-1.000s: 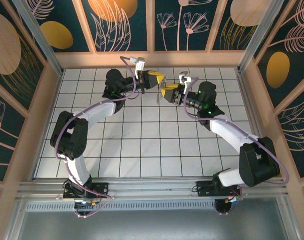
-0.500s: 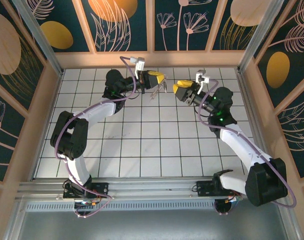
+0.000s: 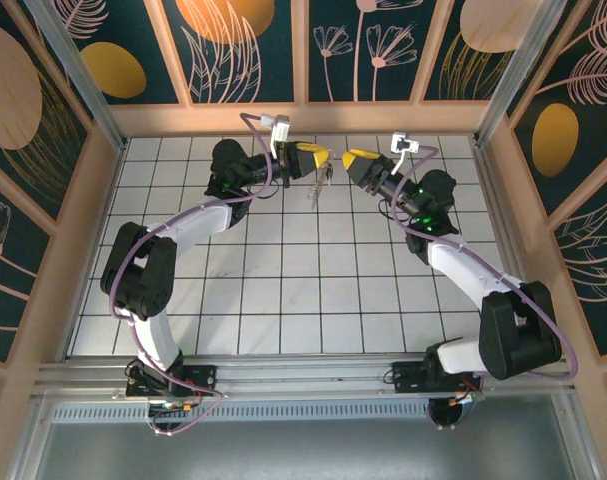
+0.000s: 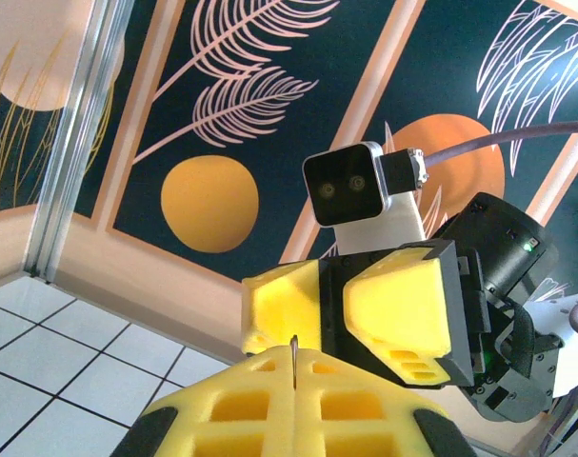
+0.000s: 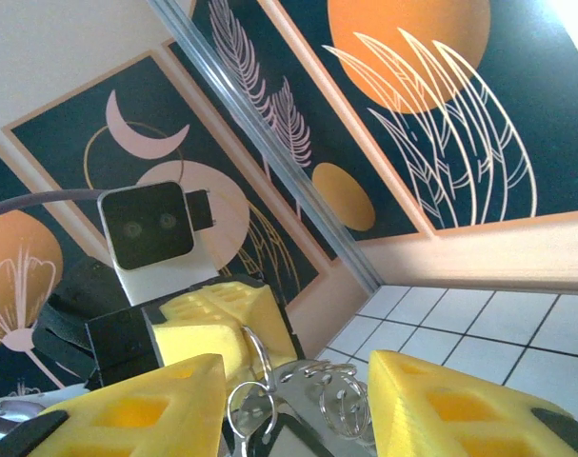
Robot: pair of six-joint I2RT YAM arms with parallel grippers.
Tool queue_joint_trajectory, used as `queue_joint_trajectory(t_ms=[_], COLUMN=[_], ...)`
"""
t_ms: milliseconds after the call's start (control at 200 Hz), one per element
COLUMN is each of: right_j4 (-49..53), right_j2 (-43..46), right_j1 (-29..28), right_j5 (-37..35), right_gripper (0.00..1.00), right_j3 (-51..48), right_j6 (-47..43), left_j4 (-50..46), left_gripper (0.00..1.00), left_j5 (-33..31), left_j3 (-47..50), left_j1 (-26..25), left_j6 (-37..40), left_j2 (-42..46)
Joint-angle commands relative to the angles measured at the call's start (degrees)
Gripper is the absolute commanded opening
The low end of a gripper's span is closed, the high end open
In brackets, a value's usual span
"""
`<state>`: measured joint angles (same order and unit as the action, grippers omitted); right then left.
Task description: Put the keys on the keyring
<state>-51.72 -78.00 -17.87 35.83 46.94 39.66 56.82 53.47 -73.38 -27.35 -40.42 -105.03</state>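
My left gripper (image 3: 321, 156) is shut on the thin metal ring of the keyring (image 4: 294, 348), held edge-on between its yellow pads, high near the back wall. From that ring (image 5: 260, 354) hangs a bunch: smaller split rings (image 5: 342, 401), a flat silvery piece that looks like one of the keys (image 5: 294, 387), and a dark-framed tag (image 5: 285, 439). In the top view the bunch (image 3: 318, 185) dangles below the left fingers. My right gripper (image 5: 296, 373) is open, facing the left one, its yellow fingers on either side of the bunch and apart from it. I cannot make out a strap.
The white tiled floor (image 3: 283, 290) lies well below both grippers. The patterned back wall (image 3: 303, 60) and its wooden sill stand close behind them. An aluminium corner post (image 5: 269, 162) rises to the side. The two wrist cameras face each other.
The right gripper swung out to the right, then rose and came back toward the left gripper's tips. The left gripper kept still, with the bunch hanging from it.
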Motion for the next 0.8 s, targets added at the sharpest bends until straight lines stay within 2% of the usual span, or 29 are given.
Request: queue_joint_trajectory(t_ms=[0, 205, 536, 706, 791], right_j4=[-5.1, -5.5, -6.3, -6.0, -6.0], right_j2=[-1.2, -3.6, -5.2, -5.3, -5.3], right_j1=[-1.1, -2.3, -3.1, -3.2, -3.3], right_j5=[-0.2, 0.0, 1.5, 2.2, 2.8], right_gripper=[0.44, 0.43, 0.32, 0.15, 0.11], right_j3=[2.4, 4.2, 5.0, 4.9, 5.2], right_j6=[2.0, 2.2, 2.5, 2.0, 1.9], left_j4=[3.3, 3.7, 4.0, 3.9, 4.0], left_gripper=[0.0, 0.0, 0.0, 0.0, 0.0], left_j5=[-0.1, -0.1, -0.2, -0.2, -0.2], left_j3=[0.2, 0.2, 0.5, 0.3, 0.3], left_j1=[-0.2, -0.2, -0.2, -0.2, -0.2], left_j6=[-0.8, -1.1, -1.1, -1.2, -1.2], left_j2=[1.4, 1.2, 1.3, 1.2, 1.1])
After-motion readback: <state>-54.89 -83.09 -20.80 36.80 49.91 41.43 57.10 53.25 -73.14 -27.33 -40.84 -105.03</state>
